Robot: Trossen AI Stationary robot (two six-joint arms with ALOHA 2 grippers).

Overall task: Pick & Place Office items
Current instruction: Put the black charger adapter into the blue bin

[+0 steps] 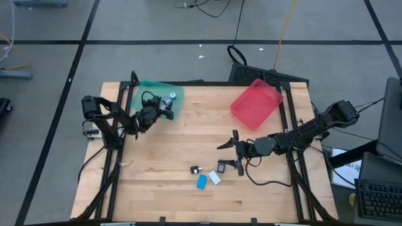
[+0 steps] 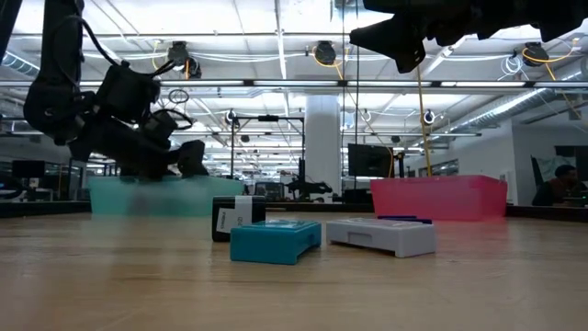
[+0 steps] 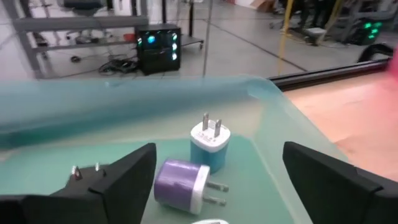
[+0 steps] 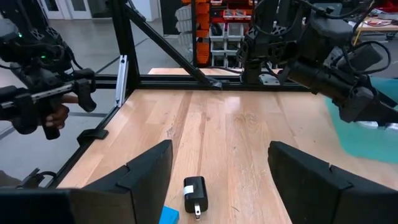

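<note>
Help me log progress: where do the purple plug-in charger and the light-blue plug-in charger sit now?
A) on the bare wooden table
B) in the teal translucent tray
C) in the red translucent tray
B: the purple charger and light-blue charger lie inside the teal translucent tray.

A teal translucent tray (image 1: 178,95) sits at the far left corner of the wooden table (image 1: 163,144), its floor spread beneath and between the left jaws, its far wall (image 3: 124,102) ahead of them. A red translucent tray (image 1: 256,102) lies tilted near the far right of the table, well apart from the right jaws and beyond them. In the low view the 2 trays stand side by side at the table's far edge, teal (image 2: 119,196) and red (image 2: 439,198). A black keyboard (image 1: 379,199) rests off the table, behind the right jaws. Black frame rails (image 4: 163,43) run along the table edge ahead of the right jaws.
</note>
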